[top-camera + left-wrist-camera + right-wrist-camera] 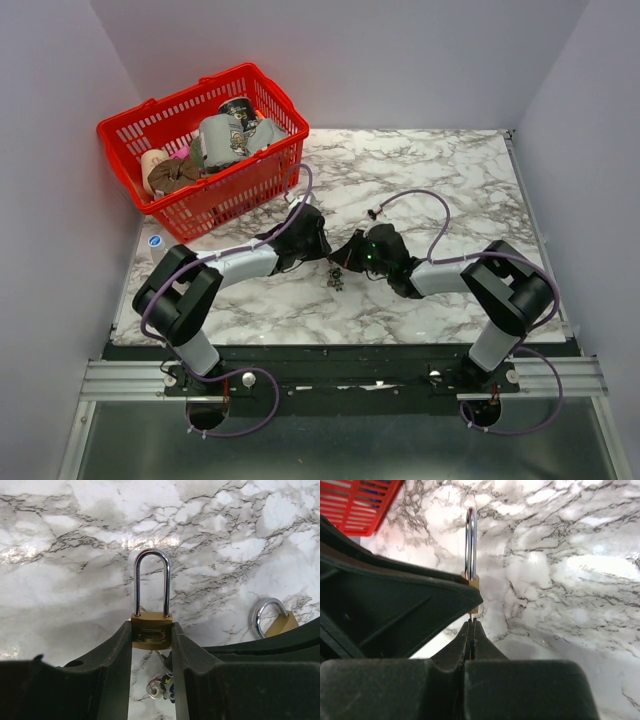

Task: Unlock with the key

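Note:
My left gripper [152,630] is shut on the body of a brass padlock [151,639] and holds it above the table, its silver shackle [151,580] closed and pointing away. The key's thin blade [160,655] meets the padlock's underside, and a silver ring with a small dark tag [156,687] hangs below it. My right gripper [472,624] is shut on the key [471,615] right under the padlock [474,582], seen edge-on here. In the top view the left gripper [318,245] and right gripper [350,255] meet at mid-table, with the key ring [333,280] dangling.
A second brass padlock [272,622] lies on the marble table [450,180] to the right of the held one. A red basket [200,150] full of items stands at the back left. A small white-and-blue object [156,243] sits at the left edge.

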Motion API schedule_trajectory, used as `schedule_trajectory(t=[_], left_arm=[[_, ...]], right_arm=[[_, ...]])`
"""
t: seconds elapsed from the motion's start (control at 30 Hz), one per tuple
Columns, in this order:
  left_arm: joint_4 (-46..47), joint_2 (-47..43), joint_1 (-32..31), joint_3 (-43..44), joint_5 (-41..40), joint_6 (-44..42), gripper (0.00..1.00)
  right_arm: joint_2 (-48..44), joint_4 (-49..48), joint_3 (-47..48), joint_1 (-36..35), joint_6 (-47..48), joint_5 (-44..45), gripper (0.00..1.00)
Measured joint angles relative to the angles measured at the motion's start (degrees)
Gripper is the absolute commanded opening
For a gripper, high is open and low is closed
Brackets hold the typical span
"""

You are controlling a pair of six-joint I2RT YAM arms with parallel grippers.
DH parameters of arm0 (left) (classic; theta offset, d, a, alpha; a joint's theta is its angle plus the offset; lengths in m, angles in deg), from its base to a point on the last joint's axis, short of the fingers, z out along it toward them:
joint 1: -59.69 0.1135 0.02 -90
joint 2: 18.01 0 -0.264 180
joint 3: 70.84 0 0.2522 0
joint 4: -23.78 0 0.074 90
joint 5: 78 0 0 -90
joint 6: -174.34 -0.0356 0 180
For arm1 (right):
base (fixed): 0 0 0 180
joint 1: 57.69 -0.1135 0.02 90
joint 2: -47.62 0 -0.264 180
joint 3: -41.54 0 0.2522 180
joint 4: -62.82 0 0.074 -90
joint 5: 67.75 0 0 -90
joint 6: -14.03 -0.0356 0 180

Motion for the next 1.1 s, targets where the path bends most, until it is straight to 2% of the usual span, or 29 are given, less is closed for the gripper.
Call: schedule_trajectory(t=[0.27,0.53,0.87,0.97,1.0,1.1], left_arm=[[-2.40,-0.11,-0.48,-1.05,1.77,1.42,0.00],[-4.59,-0.11,-1.27,-1.44,4.09,1.53,0.00],[-8.94,-3.19,0.39,-1.05,-4.76,-2.10,0.00],[-9.38,-3.43,0.52,-0.13,-7.17,-3.17,0.02],[-9.55,-3.41,0.55,0.02,-7.63,-3.43,0.04],[-10.36,-2.97,0.83,0.63,-8.35,-4.20,0.10]], right_arm=[[1.09,-3.58,0.52,0.85,-0.07,6.54,0.01],[2.01,-9.07,0.79,1.44,-0.02,8.46,0.01],[-5.20,-6.27,-4.09,1.46,8.11,9.31,0.01],[-7.85,-3.41,-3.91,1.46,11.96,9.01,0.12],[-8.20,-2.21,-3.65,1.46,12.68,8.79,0.19],[-8.39,2.29,-2.60,1.44,15.26,7.98,0.34]])
